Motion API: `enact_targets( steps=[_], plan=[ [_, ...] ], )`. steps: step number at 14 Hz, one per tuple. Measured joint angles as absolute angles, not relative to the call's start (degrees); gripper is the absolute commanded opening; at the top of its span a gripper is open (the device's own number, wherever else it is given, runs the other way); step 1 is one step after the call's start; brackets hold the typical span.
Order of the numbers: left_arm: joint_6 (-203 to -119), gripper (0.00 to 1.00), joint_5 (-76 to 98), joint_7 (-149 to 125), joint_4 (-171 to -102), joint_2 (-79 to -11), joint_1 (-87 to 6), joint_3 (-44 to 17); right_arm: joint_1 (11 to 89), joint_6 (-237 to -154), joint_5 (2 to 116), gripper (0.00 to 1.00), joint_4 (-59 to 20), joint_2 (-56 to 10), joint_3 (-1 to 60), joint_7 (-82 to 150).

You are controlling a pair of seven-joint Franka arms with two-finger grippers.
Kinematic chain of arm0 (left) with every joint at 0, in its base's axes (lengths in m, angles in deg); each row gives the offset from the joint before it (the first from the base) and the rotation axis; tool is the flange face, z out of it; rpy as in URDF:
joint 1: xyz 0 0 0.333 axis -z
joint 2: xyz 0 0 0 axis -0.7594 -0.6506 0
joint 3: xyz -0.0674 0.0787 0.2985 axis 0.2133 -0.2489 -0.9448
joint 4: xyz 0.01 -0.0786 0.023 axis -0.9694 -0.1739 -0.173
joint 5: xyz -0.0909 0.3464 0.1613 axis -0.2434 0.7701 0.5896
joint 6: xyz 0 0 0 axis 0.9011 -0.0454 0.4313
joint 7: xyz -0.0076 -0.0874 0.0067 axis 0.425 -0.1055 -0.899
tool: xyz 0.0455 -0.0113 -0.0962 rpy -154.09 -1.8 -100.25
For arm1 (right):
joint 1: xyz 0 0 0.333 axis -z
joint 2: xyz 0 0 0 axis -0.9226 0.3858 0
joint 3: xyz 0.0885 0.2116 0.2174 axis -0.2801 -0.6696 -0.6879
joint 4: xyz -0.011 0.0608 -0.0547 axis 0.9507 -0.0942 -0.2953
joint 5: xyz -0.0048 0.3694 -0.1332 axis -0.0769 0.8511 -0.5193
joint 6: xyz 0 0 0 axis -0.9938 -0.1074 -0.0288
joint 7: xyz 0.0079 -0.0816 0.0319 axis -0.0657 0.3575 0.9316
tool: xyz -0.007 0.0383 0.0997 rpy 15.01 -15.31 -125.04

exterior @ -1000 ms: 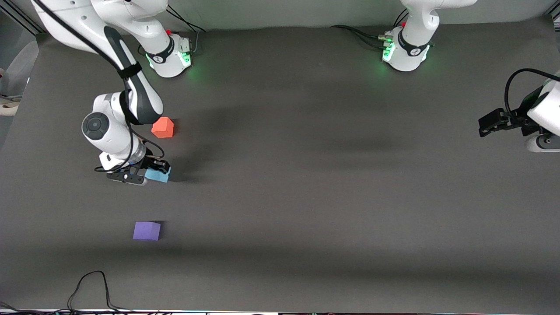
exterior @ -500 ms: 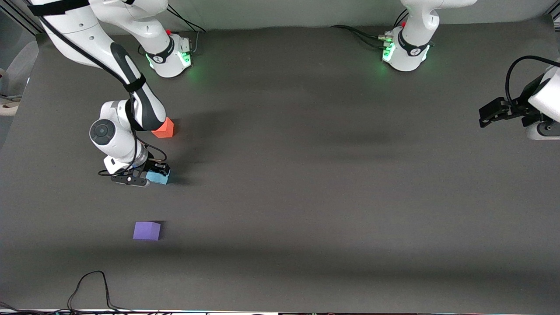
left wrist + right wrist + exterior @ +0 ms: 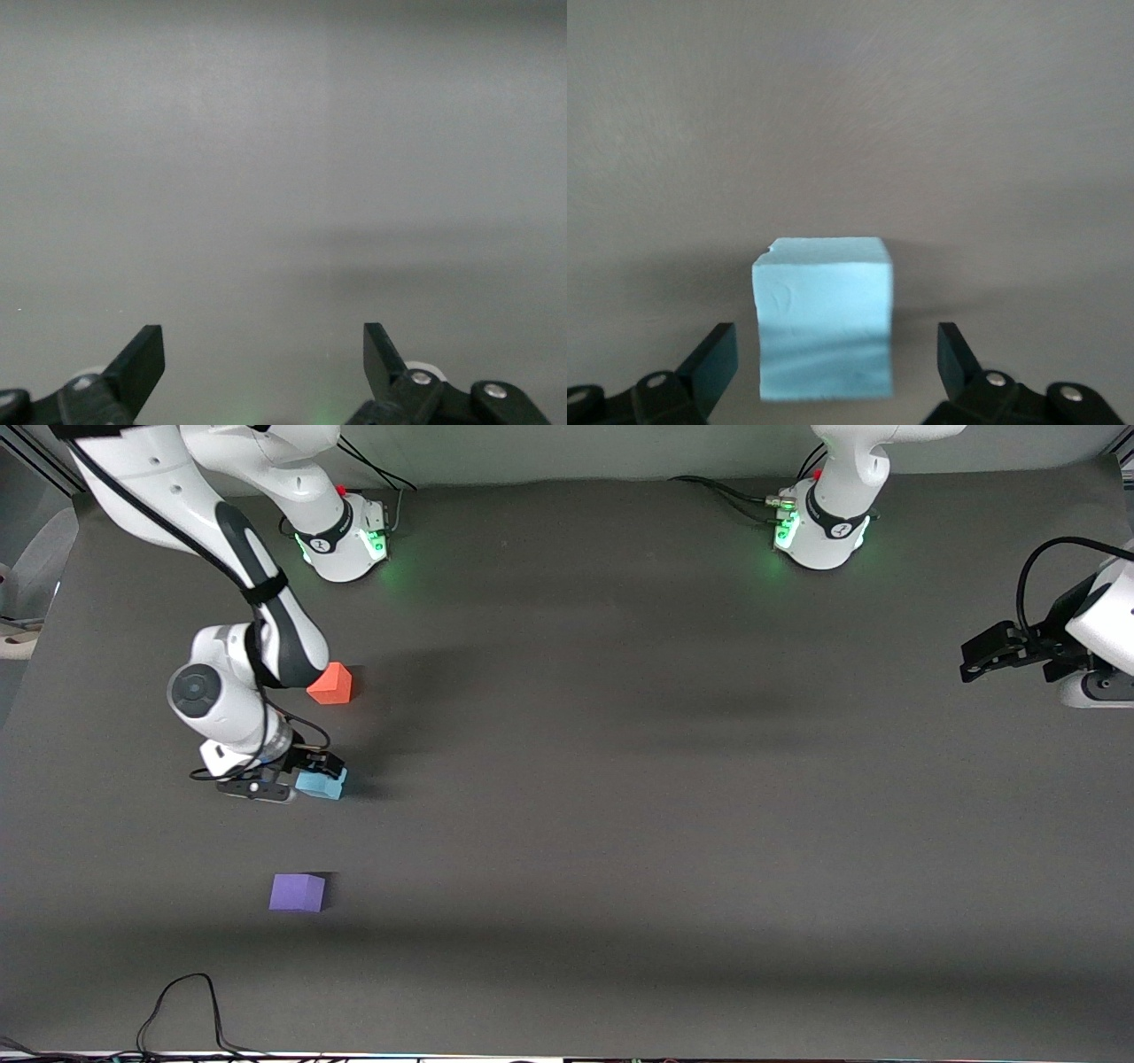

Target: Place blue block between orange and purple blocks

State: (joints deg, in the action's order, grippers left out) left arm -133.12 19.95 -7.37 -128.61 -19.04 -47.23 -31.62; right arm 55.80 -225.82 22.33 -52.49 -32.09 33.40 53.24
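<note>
The light blue block (image 3: pixel 322 785) sits on the table between the orange block (image 3: pixel 333 685), which is farther from the front camera, and the purple block (image 3: pixel 297 892), which is nearer. My right gripper (image 3: pixel 304 777) is low at the blue block. In the right wrist view the blue block (image 3: pixel 824 310) stands between the open fingers of the right gripper (image 3: pixel 834 356), with a gap on each side. My left gripper (image 3: pixel 979 657) waits open and empty at the left arm's end of the table; the left wrist view shows it (image 3: pixel 264 350) over bare mat.
The dark grey mat (image 3: pixel 620 824) covers the table. A black cable (image 3: pixel 182 1005) loops at the table edge nearest the front camera, at the right arm's end. The two arm bases (image 3: pixel 341 536) (image 3: pixel 819 527) stand at the table edge farthest from the front camera.
The right arm's wrist and elbow shifted a little while its gripper stayed at the blue block. The block has not moved. The left gripper drifted slightly toward the bases.
</note>
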Motion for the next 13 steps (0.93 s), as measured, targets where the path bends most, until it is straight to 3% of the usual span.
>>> enact_targets(
  steps=[6,9,13],
  plan=[
    [-133.09,1.00,19.95,-7.37,-128.80,-19.06,-47.23,-31.70,55.97,-193.01,22.39,1.00,-34.62,-44.24,36.23,56.59],
    [-133.09,1.00,19.95,-7.37,-128.85,-19.06,-47.23,-31.79,56.43,-187.39,22.41,1.00,-29.31,-49.39,33.64,56.68],
    [-133.09,1.00,19.95,-7.34,-128.91,-19.07,-47.23,-31.82,60.49,-185.07,22.40,1.00,-28.49,-53.83,28.46,53.87]
  ],
)
